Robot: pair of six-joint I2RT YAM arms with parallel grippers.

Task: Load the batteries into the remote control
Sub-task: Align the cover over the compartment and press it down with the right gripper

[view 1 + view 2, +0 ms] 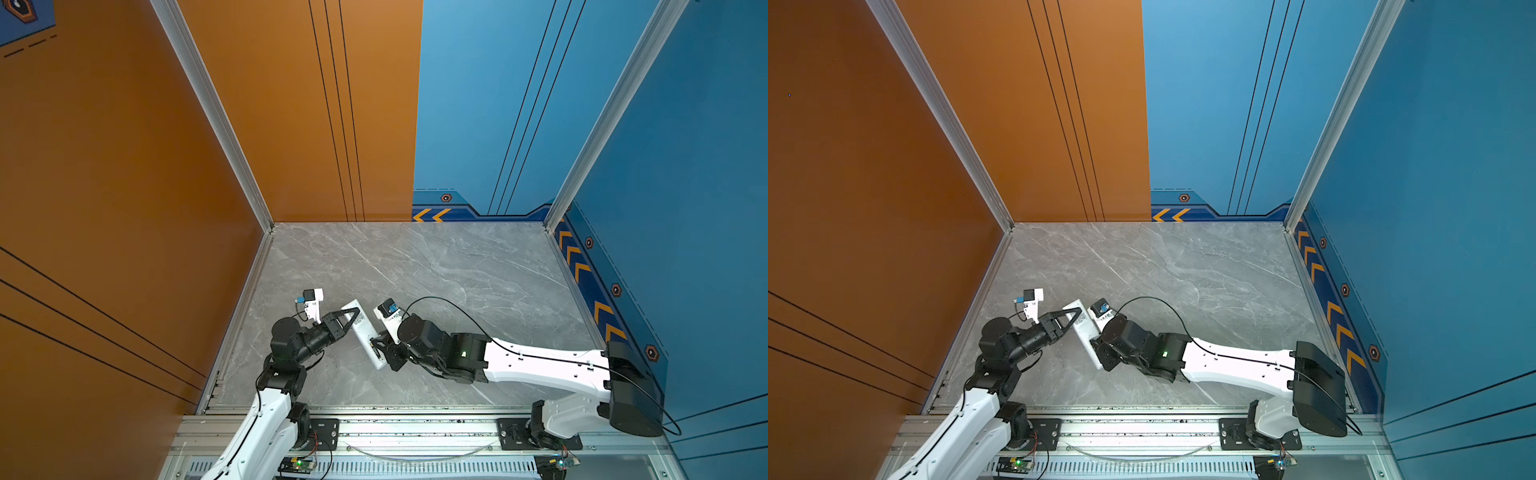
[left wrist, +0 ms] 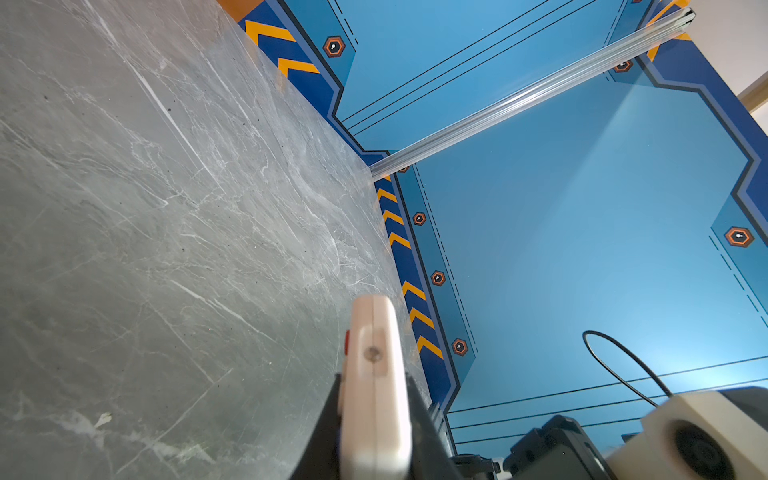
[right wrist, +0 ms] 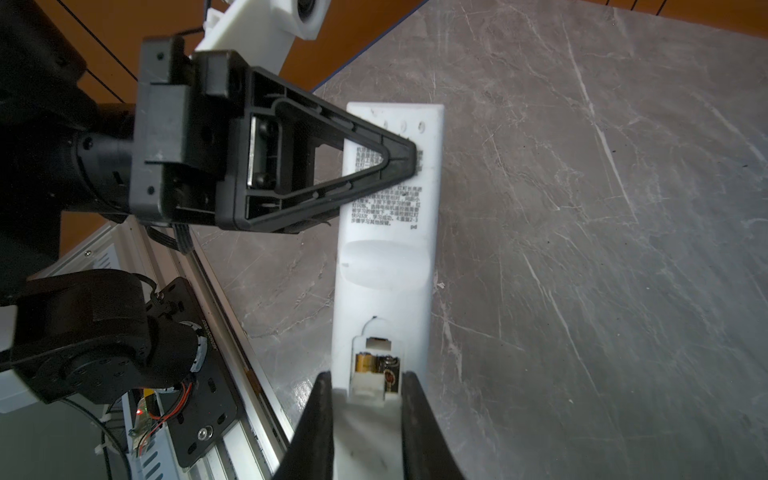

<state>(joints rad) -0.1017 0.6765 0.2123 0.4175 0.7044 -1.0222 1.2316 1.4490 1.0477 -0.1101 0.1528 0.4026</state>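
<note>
Grey marble table [image 1: 457, 270]. The remote control [image 1: 365, 336] [image 1: 1086, 332] is over its near-left part, back side up with the printed label showing, held by the left arm. It is clear of the table.

The left gripper [image 1: 355, 311] [image 3: 405, 160] is narrowly parted, pinching the label end across its thickness; that end shows edge-on in the left wrist view [image 2: 374, 374].

The right gripper [image 1: 379, 349] [image 3: 367, 380] is narrowly parted, with its fingers [image 3: 324, 399] holding the small white battery cover at the remote's other end.

The battery bay [image 3: 376, 345] is uncovered, and the batteries [image 3: 378, 365] sit inside it side by side, near the right fingers.
</note>
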